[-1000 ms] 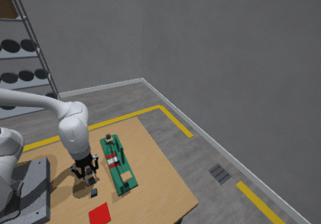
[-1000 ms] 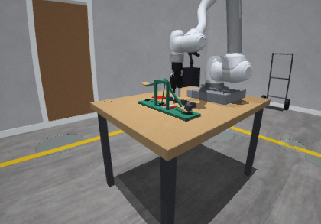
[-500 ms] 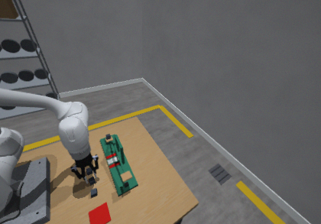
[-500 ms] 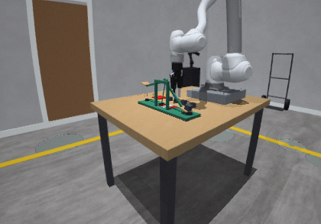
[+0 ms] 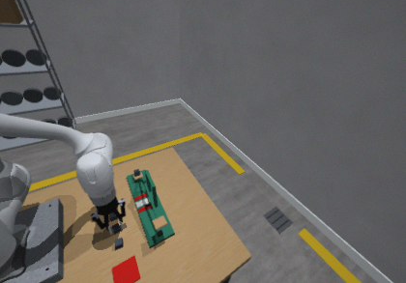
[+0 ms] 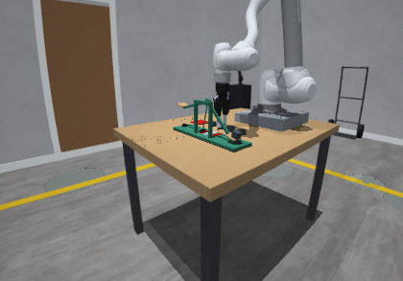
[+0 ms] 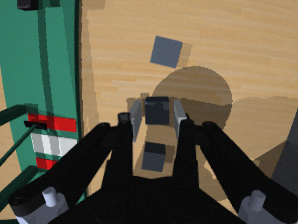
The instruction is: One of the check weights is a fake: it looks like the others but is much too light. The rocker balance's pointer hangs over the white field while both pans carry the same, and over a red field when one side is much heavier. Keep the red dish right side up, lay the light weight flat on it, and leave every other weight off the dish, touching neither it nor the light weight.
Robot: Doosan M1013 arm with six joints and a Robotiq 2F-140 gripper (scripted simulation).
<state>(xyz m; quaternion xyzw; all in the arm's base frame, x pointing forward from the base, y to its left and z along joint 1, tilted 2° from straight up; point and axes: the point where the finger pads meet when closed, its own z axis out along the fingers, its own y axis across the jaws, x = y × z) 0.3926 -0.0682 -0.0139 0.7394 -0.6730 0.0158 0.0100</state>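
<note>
Three weights in a loose row on the table (image 5: 203, 234) (image 6: 192, 155) (image 7: 250, 55), alongside the balance (image 5: 151, 231) (image 6: 235, 145) (image 7: 62, 80), on its robot-base side. Above the row, close to the balance, the end effector (image 5: 116, 227) (image 6: 222, 122) (image 7: 157, 109), pointing down. Partly open, well short of full spread, with its pads (image 7: 136, 120) to either side of the middle weight (image 5: 116, 228) (image 7: 157, 111). In the wrist view, a strip of background on each side of that weight, hence nothing clenched: released, around rather than on it.

Of the other two in the row, one weight (image 5: 119, 242) (image 7: 166, 52) nearer the dish end of the balance, one weight (image 5: 112, 216) (image 7: 153, 157) toward the opposite end. Both outside the pads. On the balance itself, a fourth weight (image 5: 137, 173) (image 6: 237, 134) in the lowered pan, at the end away from the dish. At the dish end, the other pan (image 5: 159, 220) (image 6: 182, 105) raised. By the red field, off the middle of the white one, the pointer (image 7: 35, 124).

Beyond the raised-pan end of the balance, apart from it, the red dish (image 5: 126, 269) (image 6: 199, 122), lying on the table. Impossible to tell by looks which weight is the light one.
</note>
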